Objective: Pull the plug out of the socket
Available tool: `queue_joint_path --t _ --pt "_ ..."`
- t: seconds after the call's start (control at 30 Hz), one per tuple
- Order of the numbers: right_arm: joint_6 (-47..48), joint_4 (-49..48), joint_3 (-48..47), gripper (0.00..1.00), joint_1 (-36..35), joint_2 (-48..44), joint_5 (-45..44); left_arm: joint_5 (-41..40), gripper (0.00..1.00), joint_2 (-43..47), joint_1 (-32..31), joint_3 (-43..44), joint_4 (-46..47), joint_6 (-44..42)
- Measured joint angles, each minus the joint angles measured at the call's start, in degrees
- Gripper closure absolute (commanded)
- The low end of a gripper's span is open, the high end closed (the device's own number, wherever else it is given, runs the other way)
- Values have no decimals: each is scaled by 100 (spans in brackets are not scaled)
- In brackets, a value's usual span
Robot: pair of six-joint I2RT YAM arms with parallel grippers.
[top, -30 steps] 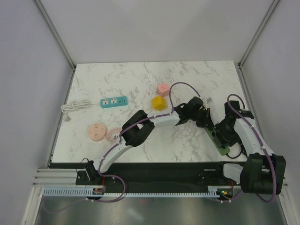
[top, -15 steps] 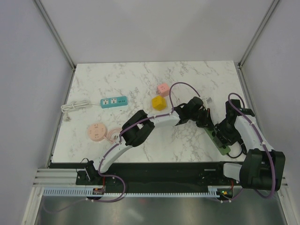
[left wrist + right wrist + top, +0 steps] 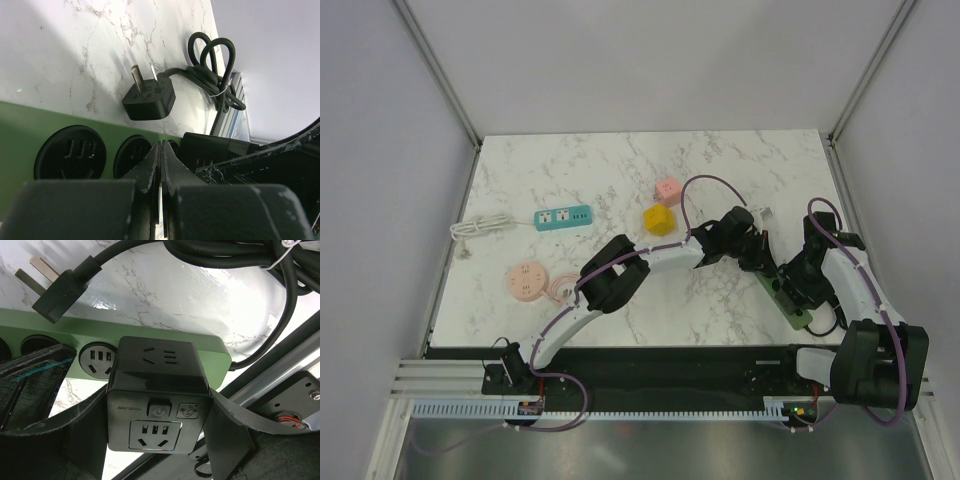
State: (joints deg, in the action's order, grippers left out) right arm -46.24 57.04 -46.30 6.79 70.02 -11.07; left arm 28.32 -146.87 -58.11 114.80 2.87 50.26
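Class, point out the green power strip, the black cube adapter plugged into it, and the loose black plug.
green power strip [image 3: 217,360], right wrist view, its rounded end.
black cube adapter [image 3: 157,362], right wrist view, top face.
loose black plug [image 3: 150,100], left wrist view, body.

The left arm [image 3: 665,255] and right arm [image 3: 850,275] each consist of white link housings joined by black joint modules. A purple cable [image 3: 698,185] runs externally along each arm. The left base [image 3: 506,365] is black. The left gripper [image 3: 161,150] has matte black fingers with scuffed, whitened edges. The right gripper [image 3: 150,395] has black fingers, one bearing a teal streak [image 3: 47,366].
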Motion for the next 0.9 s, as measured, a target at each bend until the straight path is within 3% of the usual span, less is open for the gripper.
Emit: queue_joint_path --t 0.9 --pt "87 -133 -87 100 39 116 136 -264 98 -20 -17 280 -481 -39"
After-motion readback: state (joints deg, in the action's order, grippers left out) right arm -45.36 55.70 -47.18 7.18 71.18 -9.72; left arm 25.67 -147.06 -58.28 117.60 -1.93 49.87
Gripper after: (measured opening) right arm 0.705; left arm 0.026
